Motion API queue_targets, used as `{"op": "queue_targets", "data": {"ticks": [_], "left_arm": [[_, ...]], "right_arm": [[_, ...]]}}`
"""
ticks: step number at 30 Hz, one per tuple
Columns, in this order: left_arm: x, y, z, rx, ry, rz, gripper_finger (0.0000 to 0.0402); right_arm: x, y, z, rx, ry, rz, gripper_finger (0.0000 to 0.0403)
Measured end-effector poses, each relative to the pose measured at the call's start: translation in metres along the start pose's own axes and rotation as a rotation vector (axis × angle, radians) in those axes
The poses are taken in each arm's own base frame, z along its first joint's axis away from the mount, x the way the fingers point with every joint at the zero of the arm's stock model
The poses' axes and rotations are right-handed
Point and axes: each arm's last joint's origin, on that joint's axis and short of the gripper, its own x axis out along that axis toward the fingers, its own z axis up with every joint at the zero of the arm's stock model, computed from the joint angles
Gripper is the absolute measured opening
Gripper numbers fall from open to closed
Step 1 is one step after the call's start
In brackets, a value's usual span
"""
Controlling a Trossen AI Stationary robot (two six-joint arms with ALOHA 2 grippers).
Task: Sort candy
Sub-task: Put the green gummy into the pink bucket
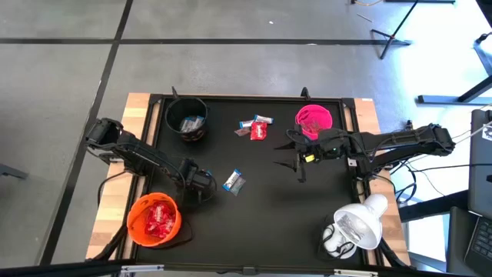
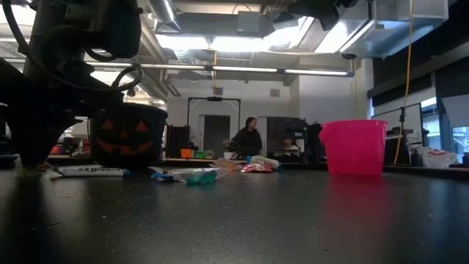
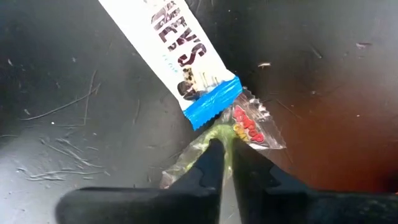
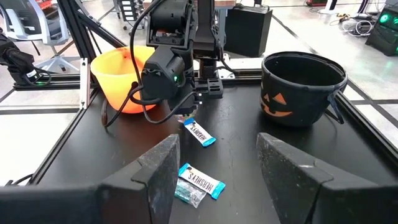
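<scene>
On the black surface (image 1: 261, 200): I work as two dark arms sorting small wrapped candy.
Left claw (image 3: 225, 163): low at the near left, beside the orange plastic bowl (image 1: 154, 219); my fingers are pressed together on the corner of a small clear candy packet with red print (image 3: 252, 124).
Why held so: pinching a wrapper edge seems the easiest way to lift something this flat, probably toward a bowl.
Neighbouring candy: a white bar with a blue end (image 3: 171, 43) lies touching the pinched packet.
Right claw (image 4: 214, 165): hovering near the pink bucket (image 1: 314, 120), fingers spread apart, holding nothing.
Loose candy: a blue-and-white bar over a greenish packet (image 4: 198, 182) sits below my right claw; a red and blue cluster (image 1: 256, 128) lies between the far bowls.
Sorted so far: red wrappers fill the orange bowl; blue ones sit in the black pumpkin-face bucket (image 4: 303, 87).
Readable writing: "HERSHEY'S" on the white bars.
</scene>
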Motion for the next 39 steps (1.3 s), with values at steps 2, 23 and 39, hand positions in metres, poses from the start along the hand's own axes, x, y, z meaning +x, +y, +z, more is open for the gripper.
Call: {"op": "queue_targets", "data": {"ticks": [2,23,39], "left_arm": [[0.0,0.0,0.0,-0.005,0.002,-0.006,0.0006],[-0.13,-0.009,0.032,0.038,-0.267,0.12,0.0],[-0.213,0.002,0.012,0.026,-0.849,0.075,0.0]], "right_arm": [[0.0,0.0,0.0,0.0,0.0,-0.002,0.0213],[0.0,-0.001,0.0,-0.002,-0.002,-0.024,0.0213],[0.0,-0.001,0.001,0.008,-0.011,-0.026,0.0213]]}}
